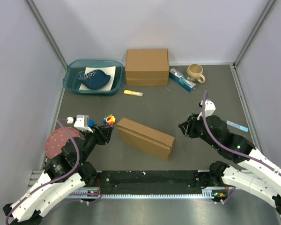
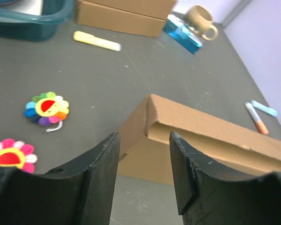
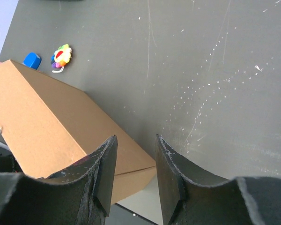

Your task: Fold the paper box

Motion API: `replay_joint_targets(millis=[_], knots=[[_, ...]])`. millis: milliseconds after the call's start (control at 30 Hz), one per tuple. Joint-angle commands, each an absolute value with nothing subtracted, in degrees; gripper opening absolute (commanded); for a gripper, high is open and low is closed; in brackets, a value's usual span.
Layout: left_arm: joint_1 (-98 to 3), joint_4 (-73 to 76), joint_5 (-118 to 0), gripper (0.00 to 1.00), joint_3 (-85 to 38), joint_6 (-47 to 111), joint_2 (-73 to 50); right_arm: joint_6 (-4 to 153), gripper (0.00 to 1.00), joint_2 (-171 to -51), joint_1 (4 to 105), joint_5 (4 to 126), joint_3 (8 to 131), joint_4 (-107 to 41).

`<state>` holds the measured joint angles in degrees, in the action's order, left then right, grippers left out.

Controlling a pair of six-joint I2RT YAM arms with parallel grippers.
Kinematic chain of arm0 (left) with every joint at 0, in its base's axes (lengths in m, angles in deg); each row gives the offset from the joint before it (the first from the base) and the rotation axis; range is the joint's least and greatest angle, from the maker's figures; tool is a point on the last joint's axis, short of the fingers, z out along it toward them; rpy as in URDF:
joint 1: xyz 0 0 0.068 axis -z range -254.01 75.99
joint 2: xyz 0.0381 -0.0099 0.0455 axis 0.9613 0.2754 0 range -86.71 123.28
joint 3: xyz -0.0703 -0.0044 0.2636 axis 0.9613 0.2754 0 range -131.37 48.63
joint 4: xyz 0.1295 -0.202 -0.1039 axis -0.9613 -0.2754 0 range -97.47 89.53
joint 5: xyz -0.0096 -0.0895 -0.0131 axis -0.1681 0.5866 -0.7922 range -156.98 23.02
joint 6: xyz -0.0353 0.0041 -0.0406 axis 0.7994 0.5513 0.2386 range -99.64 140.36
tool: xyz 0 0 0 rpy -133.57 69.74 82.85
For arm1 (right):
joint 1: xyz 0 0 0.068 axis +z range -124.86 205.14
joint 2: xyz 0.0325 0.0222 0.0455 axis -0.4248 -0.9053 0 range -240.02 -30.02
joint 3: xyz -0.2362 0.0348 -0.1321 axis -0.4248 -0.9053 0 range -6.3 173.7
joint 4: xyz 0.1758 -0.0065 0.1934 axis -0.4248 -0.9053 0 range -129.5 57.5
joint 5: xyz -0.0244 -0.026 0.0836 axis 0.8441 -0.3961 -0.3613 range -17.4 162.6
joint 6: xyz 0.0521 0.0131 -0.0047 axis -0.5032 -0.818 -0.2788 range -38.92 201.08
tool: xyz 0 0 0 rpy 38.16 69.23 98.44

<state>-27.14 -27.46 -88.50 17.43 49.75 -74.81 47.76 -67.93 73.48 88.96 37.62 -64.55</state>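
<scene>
The paper box (image 1: pixel 145 138) lies closed as a shallow brown cardboard box on the dark table, slanting from upper left to lower right between the arms. My left gripper (image 1: pixel 107 132) is open and empty, just left of the box's left end; in the left wrist view the box corner (image 2: pixel 210 140) shows beyond the open left gripper (image 2: pixel 143 140). My right gripper (image 1: pixel 185 126) is open and empty, a little right of the box's right end. The right wrist view shows the box top (image 3: pixel 51 122) to the left of the open right gripper (image 3: pixel 136 140).
A thicker brown cardboard box (image 1: pixel 147 66) stands at the back. A teal tray (image 1: pixel 70 79), a mug (image 1: pixel 195 72), a blue packet (image 1: pixel 181 78), a yellow marker (image 1: pixel 133 93), a flower toy (image 1: pixel 110 119), a red disc (image 1: pixel 58 140) and a light blue pen (image 1: pixel 237 125) lie around.
</scene>
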Motion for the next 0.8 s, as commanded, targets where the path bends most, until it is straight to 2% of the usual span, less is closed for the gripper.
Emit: replay_joint_targets(millis=[0,100,133,233,333,600,767], knots=[[-27.3,-28.2,-99.3,0.52,15.1,54.5,-70.0,45.2,0.39,-64.1,74.0,91.1,36.9,-68.5],[-27.4,-29.1,-104.8,0.51,14.6,58.1,-64.3,43.3,0.33,-63.2,74.0,91.7,35.8,-71.8],[-27.4,-29.0,-106.0,0.5,15.0,59.4,-62.0,42.7,0.24,-62.8,74.0,91.5,35.2,-72.2],[-28.0,-28.2,-107.8,0.49,16.6,61.9,-58.8,39.3,0.09,-61.7,74.1,88.3,31.6,-72.1],[-29.6,-26.0,-106.2,0.48,19.2,63.5,-57.5,37.2,0.03,-60.9,74.0,85.0,27.8,-70.3],[-33.3,-15.3,-93.7,0.44,26.8,63.3,-58.1,35.6,0.0,-62.6,74.0,76.2,23.4,-60.9],[-33.4,-7.4,-86.4,0.43,31.5,63.2,-60.5,35.0,0.01,-65.7,74.0,75.3,23.5,-57.2]])
